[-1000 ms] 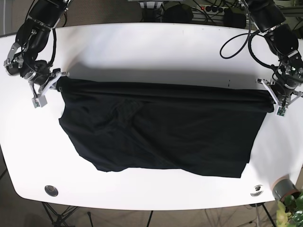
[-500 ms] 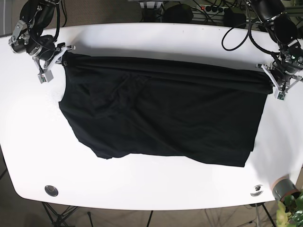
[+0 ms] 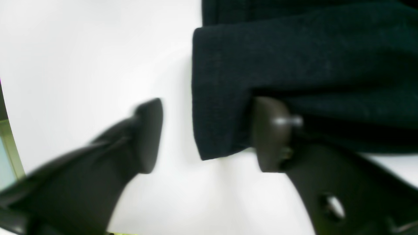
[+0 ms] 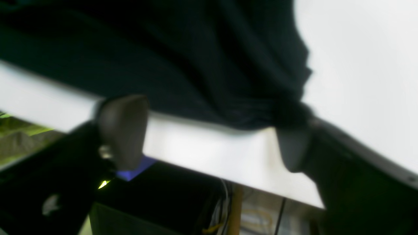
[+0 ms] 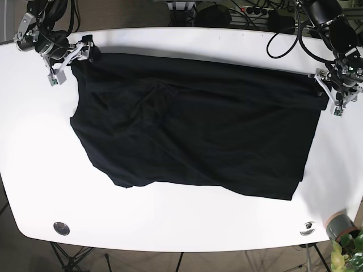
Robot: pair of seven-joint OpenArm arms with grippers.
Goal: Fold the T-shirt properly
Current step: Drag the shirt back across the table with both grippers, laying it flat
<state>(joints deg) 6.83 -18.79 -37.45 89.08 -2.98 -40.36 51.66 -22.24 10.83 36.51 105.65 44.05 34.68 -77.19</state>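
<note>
- A black T-shirt (image 5: 193,124) is spread out on a white table (image 5: 187,226). It is laid sideways, and most of the table's middle is covered by it.
- The top edge of the cloth is stretched between the two arms, from the far left corner of the base view to the right side.
- The left gripper (image 3: 209,133) is seen at the shirt's end on the right of the base view. Its jaws are apart. A folded corner of the cloth is lying between them, and it is touched by one finger (image 3: 272,130) only.
- The right gripper (image 4: 209,130) is seen at the far corner of the table. Its jaws are apart too. A bunched bit of cloth is draped on one fingertip (image 4: 292,147), so the cloth is not pinched there.
- Some wrinkles can be seen in the middle of the shirt, and the near edge is crooked.
- The shirt is judged to be soft, light and floppy. It will bend and sag wherever it is not held up, and it may slide a little on the smooth table.
- It is best taken by two corners of one edge at once, with the doubled hem pinched well, so the edge is kept straight when it is folded over.
</note>
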